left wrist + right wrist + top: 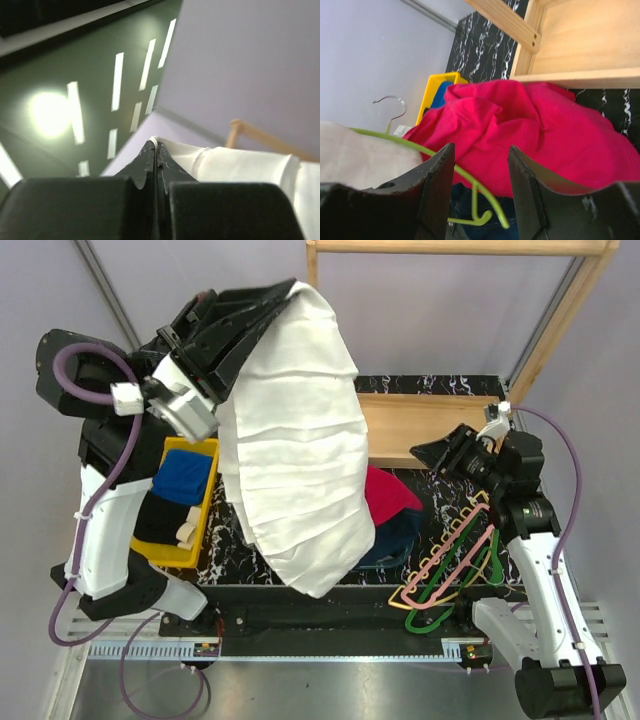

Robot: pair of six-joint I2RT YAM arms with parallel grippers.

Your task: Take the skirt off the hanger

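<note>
Checked the top view first. Spotted a yellow bin (pixel 170 552) at the far left of the bench (pixel 430 385), with a blue cloth (pixel 185 475) bundled inside. Found the left fingers (pixel 145 167) raised in the upper left of the frame, clenched tight on the top edge of the skirt (pixel 300 440). No gap between them in the wrist view, just a bit of white fabric pinched at the tips.

Saw the skirt draped down through the middle of the frame, still on the hanger, showing only a white pleated face from here. Noticed a red garment (pixel 390 495) poking out just right of its lower half, lying on a navy denim piece (pixel 395 535). Made out a wooden shelf (pixel 420 425) behind those.

Further right, caught the right fingers (pixel 437 185) spread apart and grasping nothing, pointed toward the red garment, with a thin lime-green hanger wire (pixel 420 147) crossing the gap but not pinched. Found a spare hanger (pixel 466 523) in the lower right, flat on the bench near the right arm, stacked with a pink hanger (pixel 470 565) and a green hanger (pixel 440 623).
</note>
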